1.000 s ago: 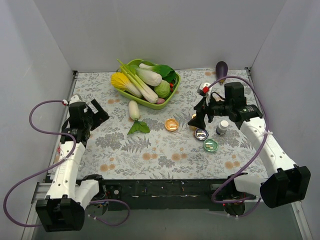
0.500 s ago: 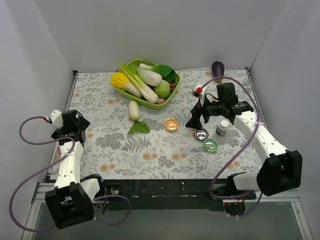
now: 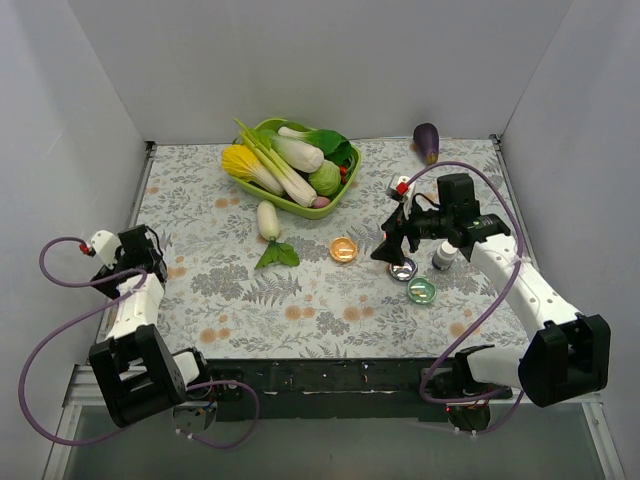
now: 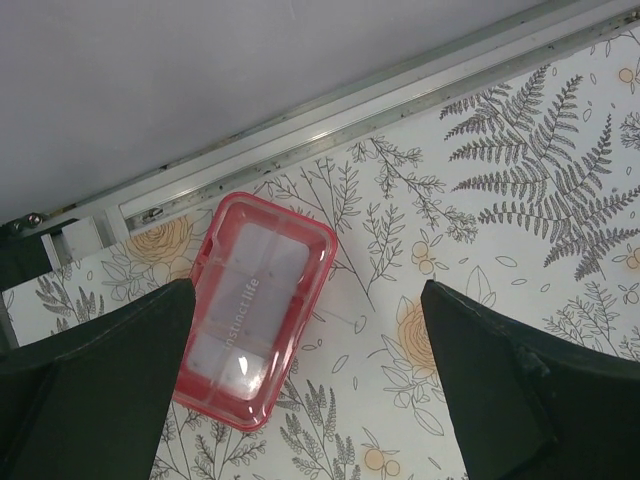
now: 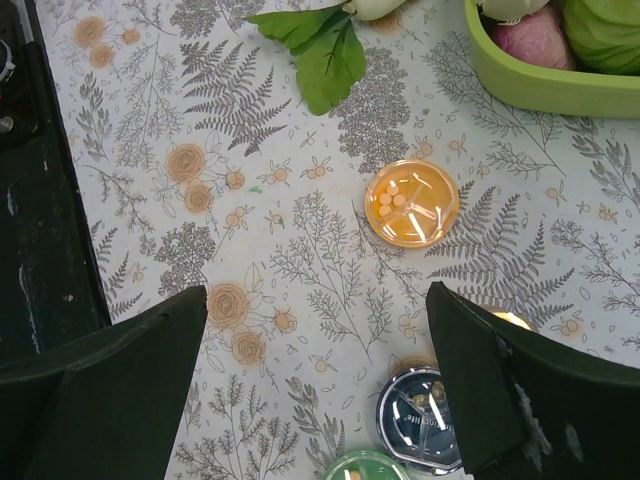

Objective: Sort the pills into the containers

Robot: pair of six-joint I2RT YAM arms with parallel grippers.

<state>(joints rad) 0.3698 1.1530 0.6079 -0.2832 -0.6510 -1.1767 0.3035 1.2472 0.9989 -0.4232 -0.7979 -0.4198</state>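
My 2 pairs of jaws both stand wide open, holding nothing. My left gripper [image 4: 305, 360] hangs over the pink container [image 4: 262, 305], which lies slantwise near the rail [image 4: 330, 120]. Its lid seems to read "instinct life". My right gripper [image 5: 315, 380] hangs near the orange dish [image 5: 436, 228] holding the pills [image 5: 392, 202]. I judge 2 risks: a skewed grab shoving the container into the rail, and my broad fingers tipping the dish and scattering the pills.

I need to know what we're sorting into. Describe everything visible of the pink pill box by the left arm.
The pill box is a flat, translucent pink-red plastic rectangle with rounded corners; its top shows divided compartments and raised lettering. It lies askew on the floral tablecloth near the table's edge, below the open left gripper, which hides one corner; contact is unclear.
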